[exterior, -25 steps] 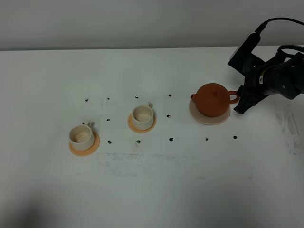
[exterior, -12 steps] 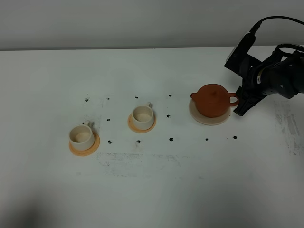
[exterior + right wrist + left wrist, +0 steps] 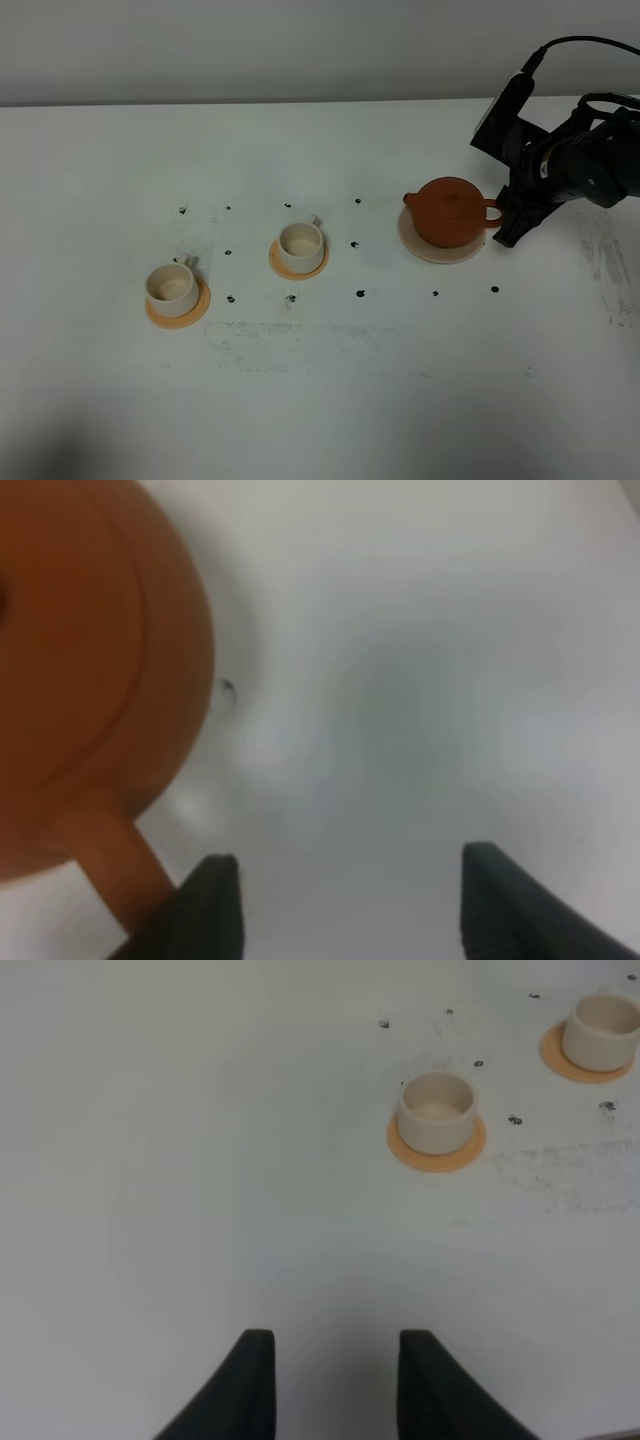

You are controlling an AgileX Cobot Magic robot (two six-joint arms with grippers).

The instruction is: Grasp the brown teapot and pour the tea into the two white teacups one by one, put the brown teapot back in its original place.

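Note:
The brown teapot (image 3: 447, 211) stands lidded on its original place, the pale beige coaster (image 3: 412, 242), at the right of the table. My right gripper (image 3: 506, 222) is open right beside the loop handle (image 3: 491, 209). In the right wrist view the handle (image 3: 108, 865) lies against one finger (image 3: 208, 908), not between the jaws, and the right gripper (image 3: 350, 910) holds nothing. The two white teacups (image 3: 300, 240) (image 3: 171, 284) sit on orange saucers, left of the teapot. The left gripper (image 3: 335, 1385) is open and empty, well short of the nearer teacup (image 3: 435, 1110). No tea shows.
Black dots mark the white tabletop (image 3: 330, 380) around the cups and teapot. A scuffed grey patch (image 3: 290, 338) lies in front of the cups. The right arm's cable (image 3: 580, 45) loops above the table's back right corner.
My right gripper has edged left, closer to the teapot's handle. The teapot, the cups and the left gripper have stayed put.

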